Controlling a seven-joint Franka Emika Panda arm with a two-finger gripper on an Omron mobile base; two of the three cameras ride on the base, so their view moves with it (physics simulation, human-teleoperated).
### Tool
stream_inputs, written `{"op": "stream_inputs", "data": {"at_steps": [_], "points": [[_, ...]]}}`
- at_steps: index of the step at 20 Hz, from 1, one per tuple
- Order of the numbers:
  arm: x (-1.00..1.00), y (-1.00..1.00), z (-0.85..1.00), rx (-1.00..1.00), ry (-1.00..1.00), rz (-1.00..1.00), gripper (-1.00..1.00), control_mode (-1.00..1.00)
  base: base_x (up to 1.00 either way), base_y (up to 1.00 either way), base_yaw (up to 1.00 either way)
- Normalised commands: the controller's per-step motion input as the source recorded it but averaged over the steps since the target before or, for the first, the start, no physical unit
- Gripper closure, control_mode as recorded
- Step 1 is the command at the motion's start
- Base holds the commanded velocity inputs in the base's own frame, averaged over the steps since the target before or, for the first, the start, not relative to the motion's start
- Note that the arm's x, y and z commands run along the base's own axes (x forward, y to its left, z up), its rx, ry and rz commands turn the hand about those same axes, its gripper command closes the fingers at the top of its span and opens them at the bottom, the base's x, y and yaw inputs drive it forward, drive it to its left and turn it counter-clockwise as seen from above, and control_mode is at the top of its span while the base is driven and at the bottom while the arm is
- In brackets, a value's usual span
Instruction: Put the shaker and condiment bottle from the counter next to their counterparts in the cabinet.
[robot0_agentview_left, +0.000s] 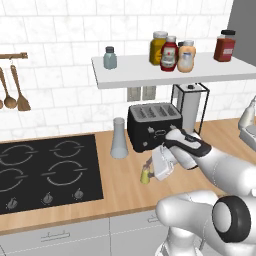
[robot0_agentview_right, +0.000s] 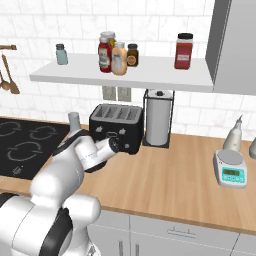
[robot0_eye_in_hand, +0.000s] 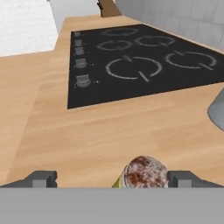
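Observation:
The tiny olive-yellow shaker stands on the wooden counter between the hob and the toaster. My gripper is low at the shaker and open. In the hand view the shaker's speckled cap sits between the wide-apart fingertips, up against the right one. The orange-peach condiment bottle stands on the white shelf, right beside the red ketchup bottle and the yellow jar. The pale blue-grey shaker stands alone at the shelf's left end.
The black hob lies left of the shaker. A grey cone-shaped vase, black toaster and paper towel holder stand behind. A red jar is far right on the shelf. A scale sits on the counter's right.

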Motion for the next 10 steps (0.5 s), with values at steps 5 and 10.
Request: {"op": "stream_inputs", "data": {"at_steps": [5, 10], "points": [[0.0, 0.0, -0.2, -0.01, -0.07, 0.0, -1.0, -1.0, 0.0, 0.0, 0.0], [0.0, 0.0, -0.17, 0.0, -0.04, 0.0, -1.0, -1.0, 0.0, 0.0, 0.0]]}}
